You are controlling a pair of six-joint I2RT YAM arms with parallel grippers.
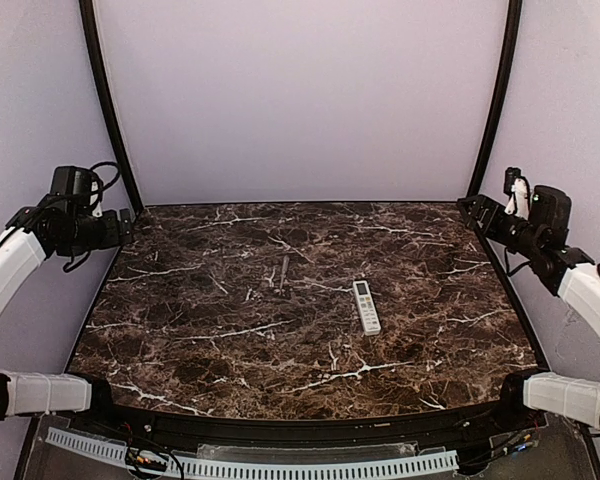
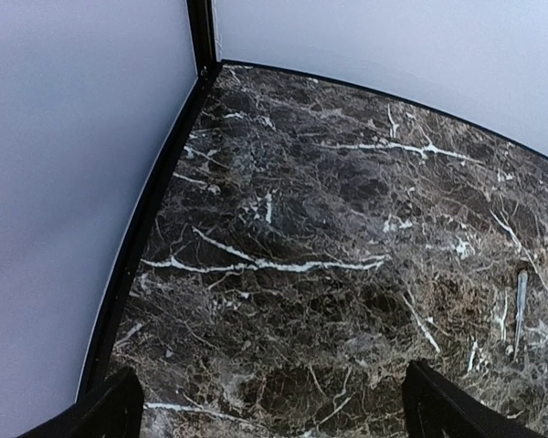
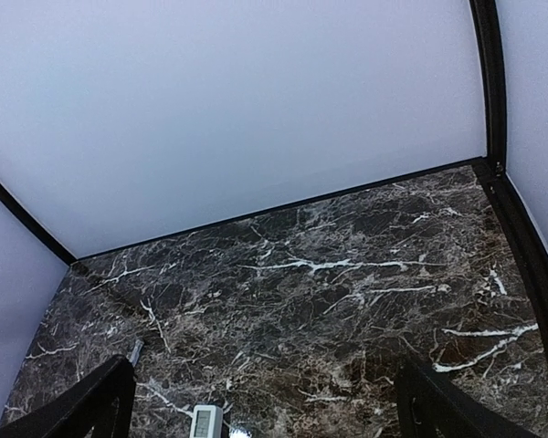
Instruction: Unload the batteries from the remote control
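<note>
The remote control (image 1: 366,306) is a slim white bar lying face up on the dark marble table (image 1: 200,330), right of centre, its grey display at the far end. In the right wrist view only its display end (image 3: 205,422) shows, at the bottom edge. The batteries are hidden. My left gripper (image 1: 120,228) hangs open above the table's left edge, far from the remote, and its dark fingers (image 2: 110,411) stand wide over bare marble. My right gripper (image 1: 472,210) is raised at the back right corner, open, with nothing between its fingers (image 3: 429,401).
A thin grey stick-like piece (image 1: 283,272) lies left of the remote near the table's middle; it also shows as a grey stick (image 2: 521,301) in the left wrist view and as a grey stub (image 3: 135,350) in the right. Pale walls and black frame posts (image 1: 108,110) enclose the table.
</note>
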